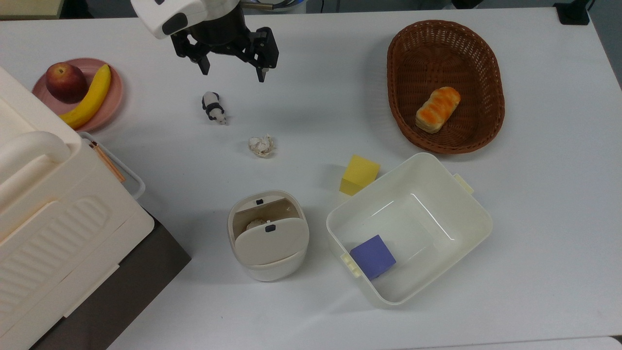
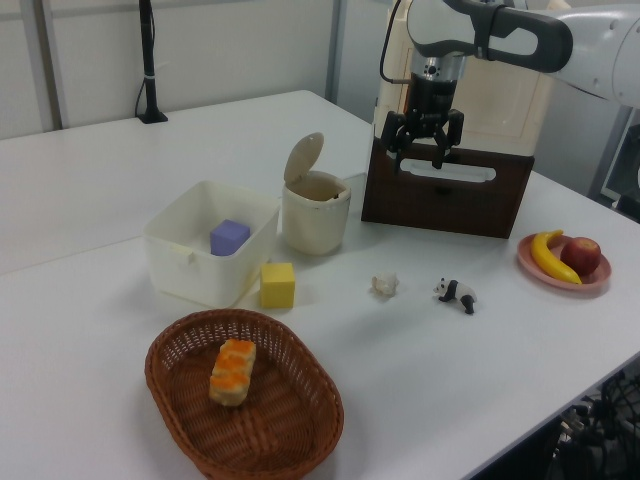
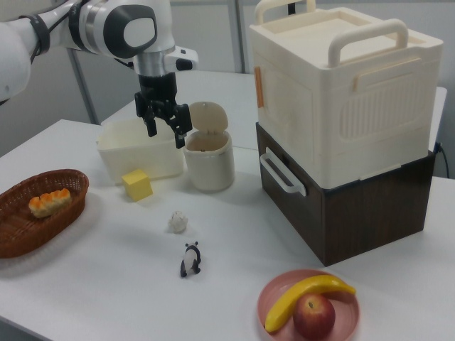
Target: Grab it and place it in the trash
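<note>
The black two-finger pincer (image 1: 232, 73) hangs released and empty in the upper left of the top view, high above the white bench (image 1: 316, 97). The small crumpled off-white paper wad (image 1: 261, 145) lies in the middle, apart from the black-and-white panda figurine (image 1: 214, 107). To grasp well, the pincer should probably centre over the wad, descend straight, avoid the panda, then carry it to the cream-white rounded plastic bin (image 1: 268, 235) with its flap open.

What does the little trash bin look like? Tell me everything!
The trash bin is small, rounded and cream-white, like smooth plastic. Its flap lid is tipped up, so the top is open. The lid and rim each carry a small black dot. Something pale lies inside. It stands upright on the white table, beside the white tub, apart from it.
</note>
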`<state>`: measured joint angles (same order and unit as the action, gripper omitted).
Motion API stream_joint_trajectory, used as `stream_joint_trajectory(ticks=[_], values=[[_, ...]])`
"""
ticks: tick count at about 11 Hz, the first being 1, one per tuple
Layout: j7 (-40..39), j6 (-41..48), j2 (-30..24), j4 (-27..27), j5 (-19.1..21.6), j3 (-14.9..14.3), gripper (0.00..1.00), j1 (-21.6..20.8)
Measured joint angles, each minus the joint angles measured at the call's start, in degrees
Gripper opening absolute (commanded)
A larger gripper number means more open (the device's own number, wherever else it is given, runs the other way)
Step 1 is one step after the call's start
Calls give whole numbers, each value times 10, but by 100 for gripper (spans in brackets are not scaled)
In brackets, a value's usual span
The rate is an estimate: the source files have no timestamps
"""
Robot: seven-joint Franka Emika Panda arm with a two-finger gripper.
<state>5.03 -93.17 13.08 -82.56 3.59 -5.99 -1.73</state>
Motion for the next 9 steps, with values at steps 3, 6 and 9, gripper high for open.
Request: stream_joint_trajectory(ticks=[3,6,9], values=[[0,0,0,-3,0,0,100,0],[-1,0,0,-4,0,0,100,0],[-1,0,0,-6,0,1,100,0]])
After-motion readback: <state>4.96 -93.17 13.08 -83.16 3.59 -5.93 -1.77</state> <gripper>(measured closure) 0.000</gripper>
